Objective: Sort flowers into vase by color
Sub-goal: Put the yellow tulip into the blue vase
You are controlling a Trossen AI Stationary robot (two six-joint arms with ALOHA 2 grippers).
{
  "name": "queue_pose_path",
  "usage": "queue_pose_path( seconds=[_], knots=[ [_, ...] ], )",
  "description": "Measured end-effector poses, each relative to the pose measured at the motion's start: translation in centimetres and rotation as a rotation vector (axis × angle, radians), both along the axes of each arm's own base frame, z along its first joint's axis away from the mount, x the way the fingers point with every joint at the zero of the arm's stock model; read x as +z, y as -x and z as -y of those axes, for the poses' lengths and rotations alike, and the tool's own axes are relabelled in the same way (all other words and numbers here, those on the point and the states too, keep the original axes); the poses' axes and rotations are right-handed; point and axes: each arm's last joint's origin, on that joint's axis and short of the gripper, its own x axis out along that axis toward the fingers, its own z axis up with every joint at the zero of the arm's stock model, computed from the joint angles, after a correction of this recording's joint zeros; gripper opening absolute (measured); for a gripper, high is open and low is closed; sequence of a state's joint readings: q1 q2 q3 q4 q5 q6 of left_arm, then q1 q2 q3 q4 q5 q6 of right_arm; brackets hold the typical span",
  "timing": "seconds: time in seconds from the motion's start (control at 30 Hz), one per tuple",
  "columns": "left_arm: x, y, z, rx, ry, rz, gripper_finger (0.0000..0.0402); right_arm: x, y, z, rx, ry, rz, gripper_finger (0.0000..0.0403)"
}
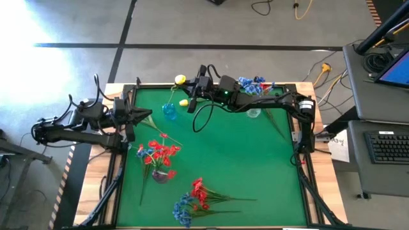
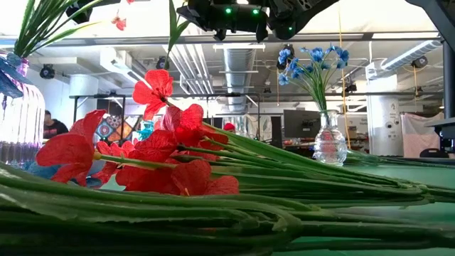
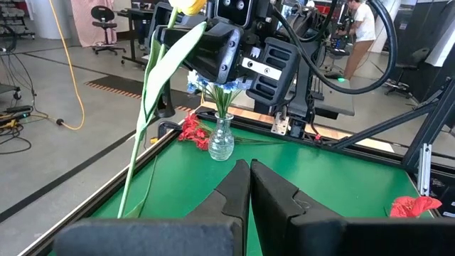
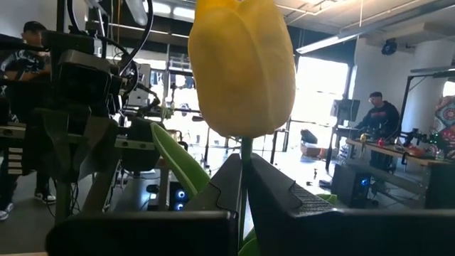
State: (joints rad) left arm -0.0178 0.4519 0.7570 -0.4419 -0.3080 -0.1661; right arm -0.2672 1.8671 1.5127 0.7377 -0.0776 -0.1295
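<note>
Right wrist view: yellow tulip (image 4: 242, 67) bloom cut off by the upper edge, stem hidden between pincer fingers (image 4: 284, 195). Low view: left-hand purple vase (image 2: 18, 114) cut by the edge; foreground stems (image 2: 213, 206) blurred.

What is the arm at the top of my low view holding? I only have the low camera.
Observer: The right hand is shut on the stem of a yellow flower.
Operator: Where is that over the table?
Observer: From above, it is near the far edge, toward the left arm's side, close to a blue vase.
Operator: And the other arm?
Observer: The left hand is shut at the table's left side, and nothing shows between its fingers.
</note>
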Motion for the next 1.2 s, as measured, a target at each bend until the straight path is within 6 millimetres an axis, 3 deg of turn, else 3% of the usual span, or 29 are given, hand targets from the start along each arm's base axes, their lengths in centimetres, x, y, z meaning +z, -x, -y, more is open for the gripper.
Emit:
queue_pose_path(
  seconds=[1.2],
  knots=[
    [0.0,-0.01,0.0,0.0,0.0,0.0,0.0,-0.23,0.01,0.12,-0.029,-0.047,-0.003,0.0013]
  ],
)
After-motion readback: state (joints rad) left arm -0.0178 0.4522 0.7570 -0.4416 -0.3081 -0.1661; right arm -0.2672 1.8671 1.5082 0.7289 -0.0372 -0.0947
